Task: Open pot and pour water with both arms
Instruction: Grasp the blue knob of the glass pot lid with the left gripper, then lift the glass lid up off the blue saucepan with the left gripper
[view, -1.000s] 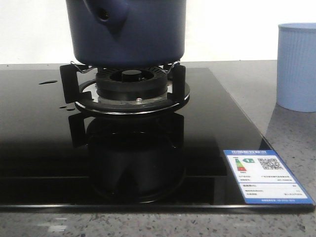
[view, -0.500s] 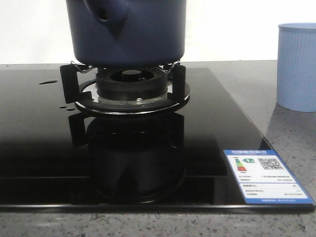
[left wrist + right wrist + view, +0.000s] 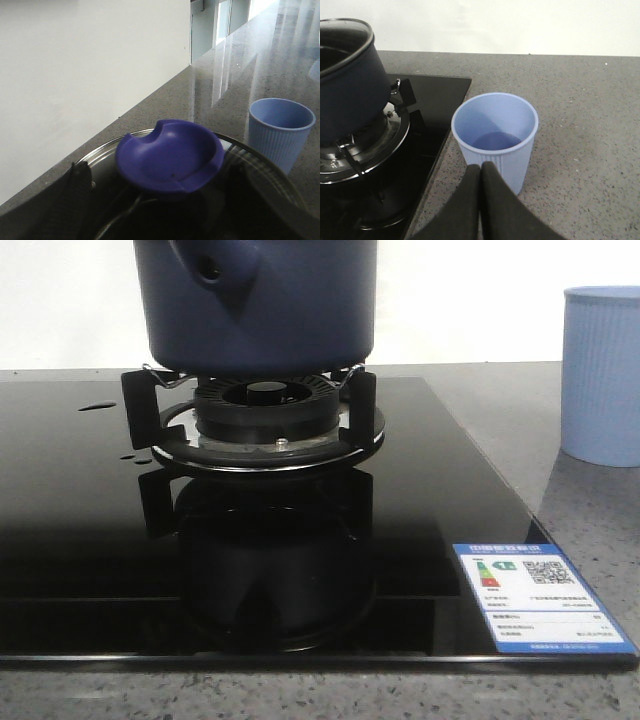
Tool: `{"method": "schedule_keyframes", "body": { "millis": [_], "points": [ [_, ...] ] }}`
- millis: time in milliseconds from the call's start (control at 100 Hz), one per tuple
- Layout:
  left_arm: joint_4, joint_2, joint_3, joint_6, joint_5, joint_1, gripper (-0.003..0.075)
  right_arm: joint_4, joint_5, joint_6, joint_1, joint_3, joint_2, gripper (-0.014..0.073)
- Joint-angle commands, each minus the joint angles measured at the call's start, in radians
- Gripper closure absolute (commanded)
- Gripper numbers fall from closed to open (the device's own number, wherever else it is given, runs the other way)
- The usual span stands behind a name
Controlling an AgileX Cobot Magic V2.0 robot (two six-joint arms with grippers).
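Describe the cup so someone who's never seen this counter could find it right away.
Start at the black glass cooktop with the dark navy pot on its burner. On the grey stone counter to its right stands the cup. It is pale blue, ribbed and open-topped, unlike the smooth dark pot.

A blue knob (image 3: 170, 156) sits at the centre of a glass lid (image 3: 260, 172). A ribbed pale blue cup (image 3: 280, 130) stands just beside the lid on the grey speckled counter (image 3: 200, 90), with a white wall (image 3: 75, 65) behind.

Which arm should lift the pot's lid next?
Left: the left pincer is open astride the lid's blue knob; the right pincer is shut by the ribbed cup.
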Motion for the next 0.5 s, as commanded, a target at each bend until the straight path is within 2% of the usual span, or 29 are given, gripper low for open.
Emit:
{"method": "schedule_keyframes", "body": {
  "millis": [0, 80, 200, 290, 490],
  "points": [
    [-0.089, -0.034, -0.037, 0.004, 0.001, -0.009, 0.019, -0.04, -0.088, -0.009, 0.0, -0.037, 0.006, 0.0649],
    [-0.13, -0.034, -0.037, 0.004, -0.057, -0.009, 0.0188, -0.04, -0.091, -0.009, 0.0, -0.037, 0.006, 0.0649],
    [-0.19, -0.034, -0.037, 0.004, -0.067, -0.009, 0.0199, -0.04, -0.091, -0.009, 0.0, -0.037, 0.006, 0.0649],
    [-0.193, -0.034, -0.037, 0.004, -0.01, -0.009, 0.0204, -0.04, -0.091, -0.009, 0.0, -0.037, 0.006, 0.0649],
    [-0.169, -0.034, -0.037, 0.004, 0.002, -0.009, 0.0204, -0.04, -0.091, -0.009, 0.0, -0.037, 0.006, 0.0649]
  ]
}}
